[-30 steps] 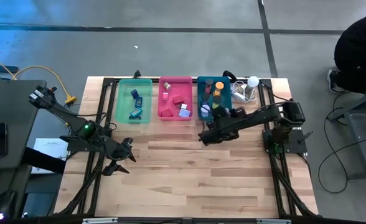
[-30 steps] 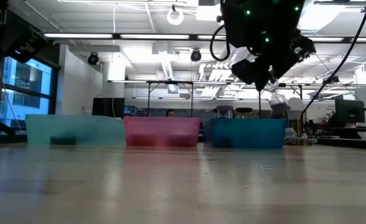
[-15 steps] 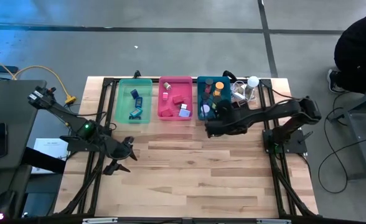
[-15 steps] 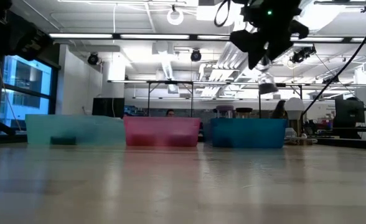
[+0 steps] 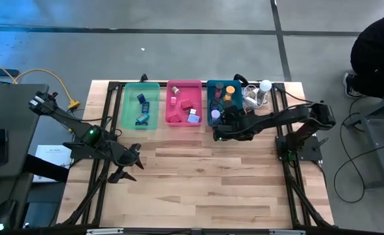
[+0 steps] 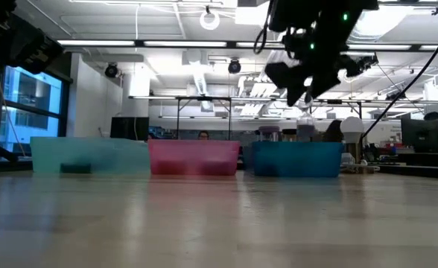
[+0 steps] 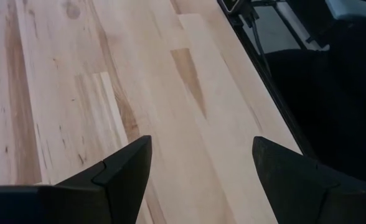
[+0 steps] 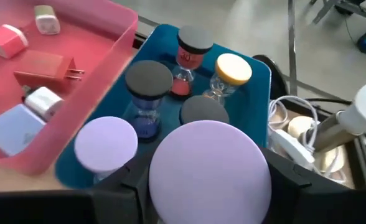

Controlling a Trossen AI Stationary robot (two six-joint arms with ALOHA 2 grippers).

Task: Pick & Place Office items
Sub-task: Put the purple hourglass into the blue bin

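Observation:
My right gripper [image 8: 208,186] is shut on a lavender-capped office item [image 8: 209,165]. It hovers at the near rim of the teal tray [image 5: 209,98], which holds several capped pieces: a lavender disc [image 8: 106,143], dark caps and a yellow-orange one. In the low view the held piece [image 6: 305,119] hangs above the teal tray [image 6: 293,160]. The gripper hides it in the high view. The pink tray [image 5: 172,119] and green tray [image 5: 128,108] hold small blocks. My left gripper [image 5: 132,163] waits open over bare wood at the table's left. My right gripper pinches the item by its round lavender cap [image 8: 170,186], one dark finger [image 8: 117,193] on each side. The fingers slant down from the table's near right toward the teal tray. The item is lifted clear, its clear body [image 6: 305,123] hanging below the fingers.
A white ball with a cable bundle [image 5: 262,90] lies right of the teal tray at the far right corner. The three trays stand in a row along the far edge. Bare wooden tabletop [image 5: 205,183] spreads over the middle and near part.
My right gripper has shifted a little at the teal tray's near rim. It rose a little, then came down again, and its wrist has rolled. The lavender-capped item stayed between its fingers, clear of the table.

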